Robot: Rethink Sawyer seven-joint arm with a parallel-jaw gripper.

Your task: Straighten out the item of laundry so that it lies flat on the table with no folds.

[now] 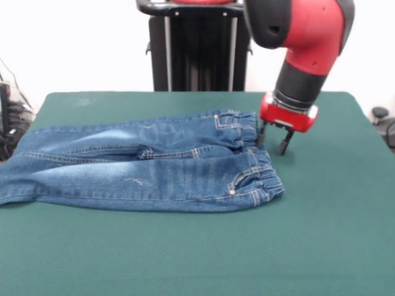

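jeans: a small pair of blue denim jeans with orange-tan stitching and an elastic waistband (142, 166) is seen spread on the big dark green felt-topped table (321, 246), left of centre, legs trailing off toward the left edge.
long axis: pretty much left-right, waistband end on the right, hems on the left.
claw vs jeans: the black two-finger gripper (274, 140) is moving just beside the middle of the waistband's right edge, so the cloth lies to its left and a bit nearer.
claw state: fingers are held apart, nothing pinched between them.
arm pose: the red and black arm (308, 43) is brought down from the upper right, wrist tilted slightly, tips low near the felt.
flatness: mostly flat already, looks like; some bunching is left at the waistband and between the legs.
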